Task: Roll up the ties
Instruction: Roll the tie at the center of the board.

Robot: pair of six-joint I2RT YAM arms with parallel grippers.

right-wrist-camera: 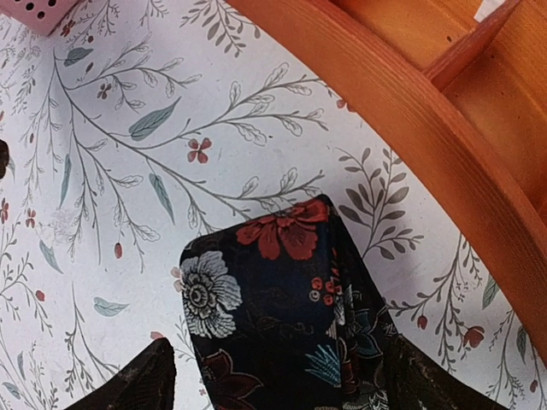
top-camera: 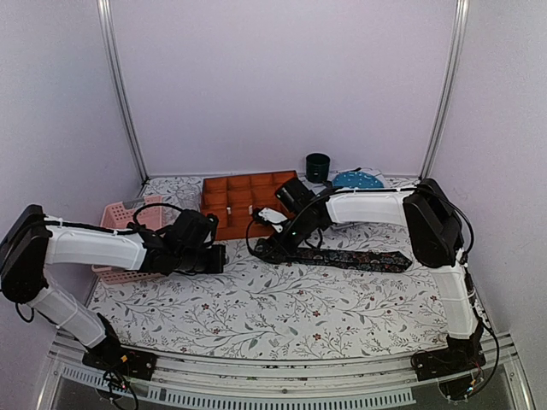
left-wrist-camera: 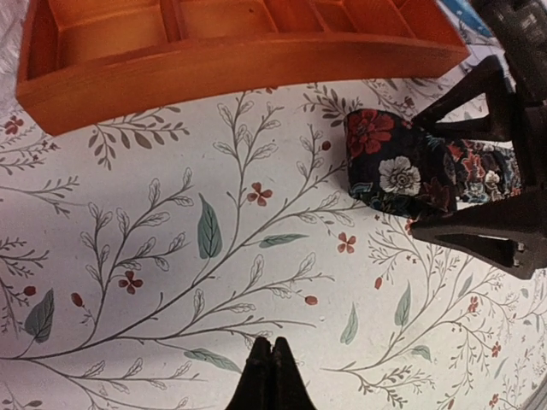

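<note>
A: Entry one, the tie. Location?

B: One necktie, dark floral, flat on the patterned table, lying along the 9-to-3 line right of centre. The pointed end is at 3 o'clock. The 9 o'clock end is doubled back on itself in a rounded fold, just at 6 o'clock of the orange tray. Only one tie shows.

A: Entry two, right gripper.

B: Fingers spread wide, one on either side of the folded end. A sliver of table shows between one finger and the cloth, so it is straddling, not pinching.

A: Entry three, left gripper.

B: Fingers pressed together, holding nothing. It sits low over bare table at 9 o'clock of the fold, near it but apart.

A: Step in hand?

B: By my reading, the start of the roll. The first turn is formed and the long remainder toward 3 o'clock is unrolled, so the task is barely begun.

A: Next move calls for?

B: Probably the right fingers closing across the fold's width and turning it over toward 3 o'clock, with edges kept square so the coil does not cone. The left could pin the flat length. The cloth looks soft, and a loose hold may let the turn spring open.

A: Sundries?

B: Pink basket at 9 o'clock, dark cup and blue plate at 12 to 1 o'clock, all untouched.
</note>
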